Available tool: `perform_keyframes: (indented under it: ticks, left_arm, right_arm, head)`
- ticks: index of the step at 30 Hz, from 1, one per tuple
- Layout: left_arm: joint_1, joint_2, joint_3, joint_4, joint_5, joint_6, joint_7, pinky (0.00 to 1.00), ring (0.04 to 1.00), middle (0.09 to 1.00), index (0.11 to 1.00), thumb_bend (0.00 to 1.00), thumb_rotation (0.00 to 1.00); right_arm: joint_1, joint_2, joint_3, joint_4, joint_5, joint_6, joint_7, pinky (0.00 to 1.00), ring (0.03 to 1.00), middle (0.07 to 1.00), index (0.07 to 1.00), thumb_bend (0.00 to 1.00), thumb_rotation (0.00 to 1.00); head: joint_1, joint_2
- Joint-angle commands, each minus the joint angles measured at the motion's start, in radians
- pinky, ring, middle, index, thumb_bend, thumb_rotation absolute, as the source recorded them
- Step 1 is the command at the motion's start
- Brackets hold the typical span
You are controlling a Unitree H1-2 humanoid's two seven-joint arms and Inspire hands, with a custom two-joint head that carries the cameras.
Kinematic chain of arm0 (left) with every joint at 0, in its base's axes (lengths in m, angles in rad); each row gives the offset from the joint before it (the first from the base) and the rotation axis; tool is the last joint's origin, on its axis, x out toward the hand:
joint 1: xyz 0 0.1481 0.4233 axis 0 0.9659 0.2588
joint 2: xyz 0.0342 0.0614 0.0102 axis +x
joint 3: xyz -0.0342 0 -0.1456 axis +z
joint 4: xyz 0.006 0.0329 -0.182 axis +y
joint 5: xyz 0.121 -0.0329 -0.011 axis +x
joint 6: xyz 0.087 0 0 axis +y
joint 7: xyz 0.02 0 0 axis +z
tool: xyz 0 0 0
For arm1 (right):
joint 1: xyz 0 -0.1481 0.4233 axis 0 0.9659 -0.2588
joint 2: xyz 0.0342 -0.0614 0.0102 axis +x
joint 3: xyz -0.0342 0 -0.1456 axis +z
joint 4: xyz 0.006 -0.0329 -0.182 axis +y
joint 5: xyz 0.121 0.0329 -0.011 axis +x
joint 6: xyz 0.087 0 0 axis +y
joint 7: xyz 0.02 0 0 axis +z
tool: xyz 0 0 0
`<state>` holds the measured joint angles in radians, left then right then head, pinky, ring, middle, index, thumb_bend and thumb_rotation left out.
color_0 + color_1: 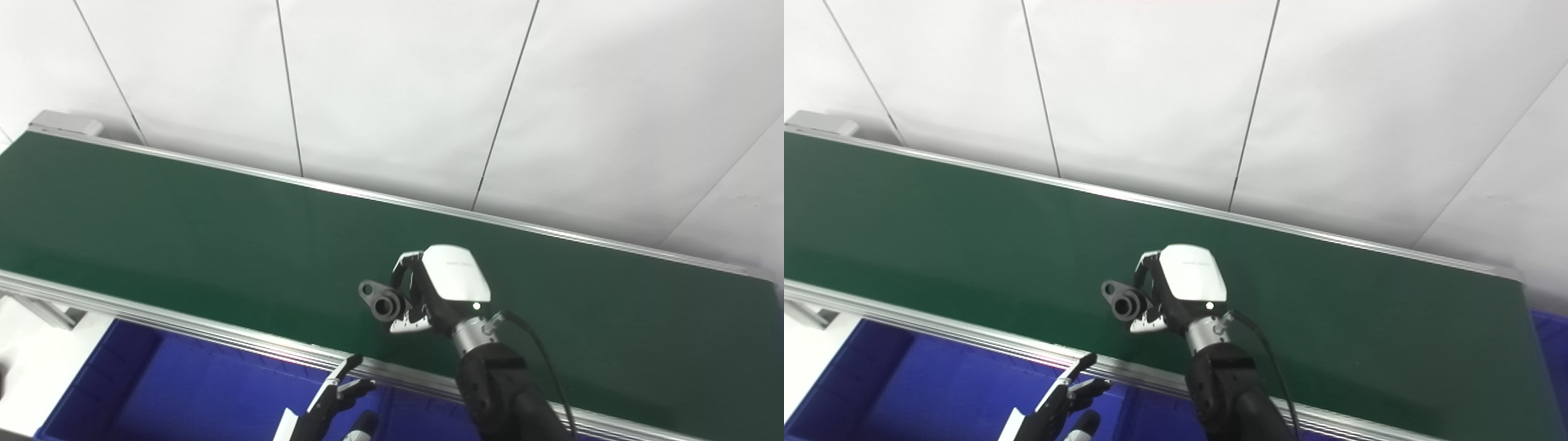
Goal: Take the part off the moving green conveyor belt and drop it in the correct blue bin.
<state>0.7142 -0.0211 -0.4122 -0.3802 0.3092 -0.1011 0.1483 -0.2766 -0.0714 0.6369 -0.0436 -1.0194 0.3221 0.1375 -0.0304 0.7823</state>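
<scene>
A dark grey metal part (381,301), a short tube with a flanged ear, is held above the green conveyor belt (184,233). My right hand (438,288) is shut on the part, its fingers curled around the right side of it. The same part (1123,301) and right hand (1179,285) show in the right eye view. My left hand (334,398) pokes up at the bottom edge, over the blue bin (184,386), fingers apart and holding nothing.
The belt's silver front rail (184,327) runs between the belt and the blue bins. A second blue bin (1164,410) sits to the right, behind my right forearm. White wall panels (398,92) stand behind the belt.
</scene>
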Motion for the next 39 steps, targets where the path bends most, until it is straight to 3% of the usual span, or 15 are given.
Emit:
perform_keyframes:
  ticks: [1,7,13,19,21,25,29,33,36,37,39]
  left_arm:
    - [0.031,-0.13,-0.116,-0.06,-0.01,-0.012,0.008,0.83,0.822,0.794,0.924,0.37,0.87]
    - [0.016,-0.083,-0.087,-0.112,-0.057,0.021,-0.029,0.88,0.858,0.83,0.972,0.41,0.94]
    - [0.008,-0.059,-0.056,-0.11,-0.106,-0.03,-0.029,0.89,0.861,0.836,0.989,0.37,0.99]
    - [0.0,-0.025,-0.028,-0.188,-0.147,0.057,-0.066,0.93,0.895,0.841,0.999,0.42,1.0]
    - [-0.006,-0.013,-0.02,-0.219,-0.15,0.094,-0.083,0.94,0.901,0.854,1.0,0.44,1.0]
    - [-0.012,0.008,-0.006,-0.291,-0.164,0.189,-0.124,0.97,0.923,0.873,1.0,0.51,1.0]
    - [-0.014,0.012,0.007,-0.319,-0.178,0.224,-0.141,0.98,0.923,0.871,1.0,0.54,1.0]
    - [-0.02,0.014,0.007,-0.35,-0.178,0.282,-0.157,1.0,0.939,0.88,1.0,0.58,1.0]
    - [-0.021,0.011,0.007,-0.353,-0.182,0.289,-0.164,0.99,0.937,0.878,1.0,0.57,1.0]
    - [-0.021,0.009,0.007,-0.354,-0.182,0.294,-0.165,0.98,0.938,0.88,1.0,0.56,1.0]
    - [-0.019,0.005,0.005,-0.356,-0.176,0.301,-0.165,0.97,0.935,0.879,1.0,0.57,1.0]
  right_arm:
    - [0.003,-0.016,-0.013,-0.135,-0.035,0.011,0.053,0.13,0.187,0.28,0.49,0.51,0.13]
    - [0.108,-0.071,-0.035,-0.384,-0.097,0.012,0.226,0.14,0.203,0.298,0.49,0.51,0.13]
    - [0.334,-0.099,-0.066,-0.646,-0.159,-0.014,0.362,0.12,0.19,0.297,0.488,0.51,0.12]
    - [0.592,-0.017,-0.054,-0.813,-0.273,-0.045,0.485,0.11,0.185,0.293,0.487,0.51,0.12]
    - [0.652,0.012,-0.045,-0.822,-0.302,-0.072,0.491,0.1,0.168,0.275,0.487,0.51,0.12]
    - [0.754,0.064,-0.021,-0.737,-0.388,-0.098,0.49,0.11,0.173,0.274,0.487,0.51,0.12]
    - [0.748,0.094,-0.017,-0.653,-0.47,-0.107,0.475,0.1,0.166,0.267,0.487,0.51,0.12]
    - [0.705,0.106,-0.047,-0.583,-0.476,-0.091,0.489,0.11,0.177,0.277,0.488,0.51,0.12]
    - [0.683,0.11,-0.06,-0.563,-0.529,-0.087,0.539,0.16,0.254,0.412,0.494,0.52,0.14]
    - [0.679,0.106,-0.06,-0.56,-0.552,-0.093,0.551,0.26,0.384,0.559,0.65,0.72,0.31]
    - [0.679,0.099,-0.06,-0.555,-0.588,-0.105,0.559,0.41,0.553,0.689,0.759,0.89,0.48]
  head:
    - [-0.031,0.009]
    - [-0.14,0.036]
    - [-0.203,0.054]
    - [-0.245,0.115]
    - [-0.257,0.136]
    - [-0.272,0.18]
    - [-0.284,0.2]
    - [-0.277,0.207]
    - [-0.272,0.207]
    - [-0.271,0.207]
    - [-0.27,0.205]
